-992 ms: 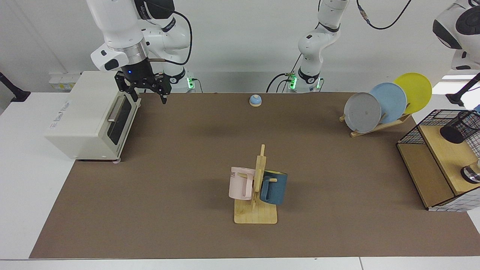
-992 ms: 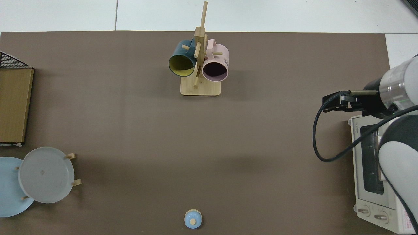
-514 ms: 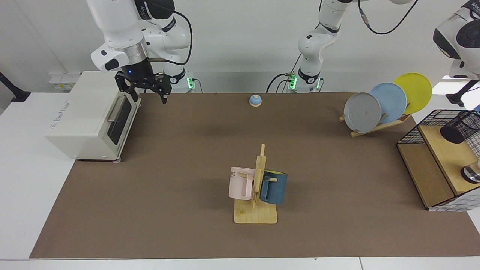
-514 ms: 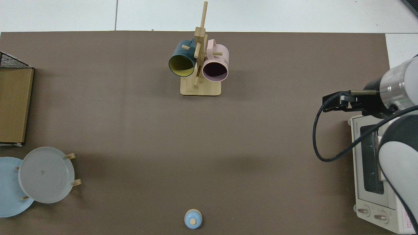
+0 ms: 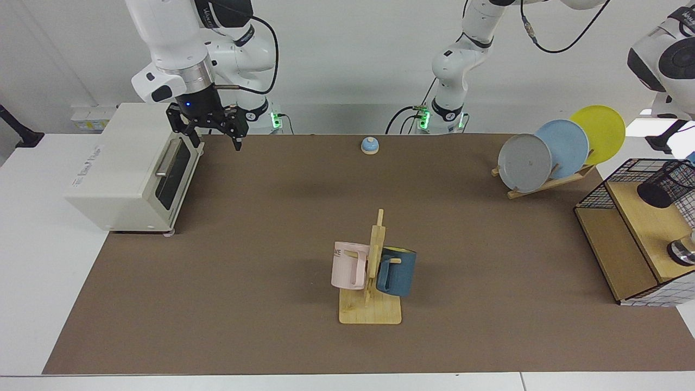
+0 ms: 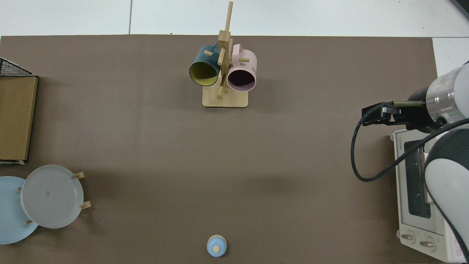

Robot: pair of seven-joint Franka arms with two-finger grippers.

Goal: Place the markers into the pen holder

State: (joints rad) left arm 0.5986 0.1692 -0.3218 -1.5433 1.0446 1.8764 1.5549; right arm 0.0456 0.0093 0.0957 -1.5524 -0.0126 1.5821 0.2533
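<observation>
The pen holder [image 5: 669,184], a black wire-mesh cup, stands on the upper wooden shelf of the wire basket [image 5: 602,193] at the facing view's right edge. A small blue tip [image 5: 691,158] shows just above it at the frame's edge; I cannot tell whether it is a marker. No marker shows clearly in either view. My right gripper [image 5: 213,139] hangs open and empty beside the toaster oven [image 5: 127,163], far from the holder; the top view shows it as the right gripper [image 6: 370,114]. My left arm [image 5: 665,51] reaches out of frame at the right, its gripper out of view.
A wooden mug tree [image 5: 372,271] with a pink and a blue mug stands mid-table near the front. A plate rack [image 5: 548,155] with three plates is at the back right. A small blue bell [image 5: 370,145] sits at the back centre.
The left arm's upper links at the right edge have shifted slightly. The right arm and everything on the table have stayed put.
</observation>
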